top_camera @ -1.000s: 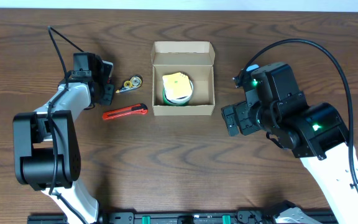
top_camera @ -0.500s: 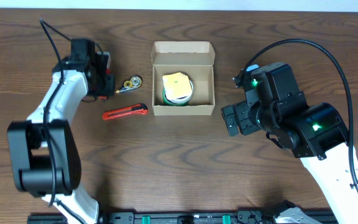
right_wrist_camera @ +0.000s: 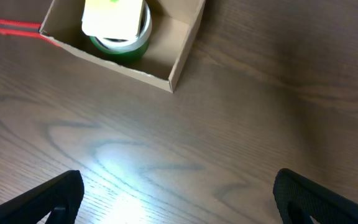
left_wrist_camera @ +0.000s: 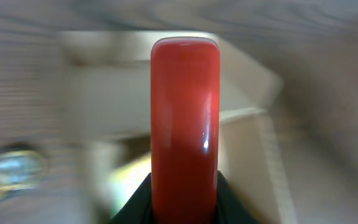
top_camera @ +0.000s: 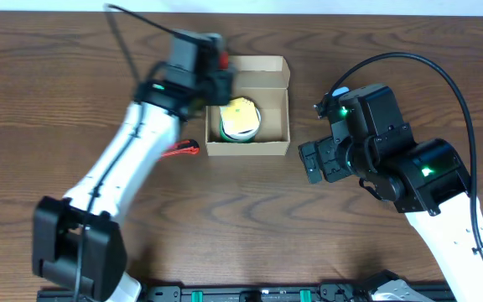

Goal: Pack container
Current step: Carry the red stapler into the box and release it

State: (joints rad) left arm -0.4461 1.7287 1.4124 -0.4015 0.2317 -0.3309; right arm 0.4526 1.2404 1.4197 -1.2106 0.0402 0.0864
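I count one cardboard box (top_camera: 258,148) on the table. Inside it there is one green tape roll (right_wrist_camera: 120,45) and one yellow pad (right_wrist_camera: 112,15) — one of each. One red cutter (top_camera: 187,151) lies beside the box, and one red piece (left_wrist_camera: 185,118) is pinched in my left gripper (top_camera: 220,67). With my right gripper (right_wrist_camera: 179,193), that makes two grippers. One round shiny thing (left_wrist_camera: 11,169) shows too — it is too blurred to name.
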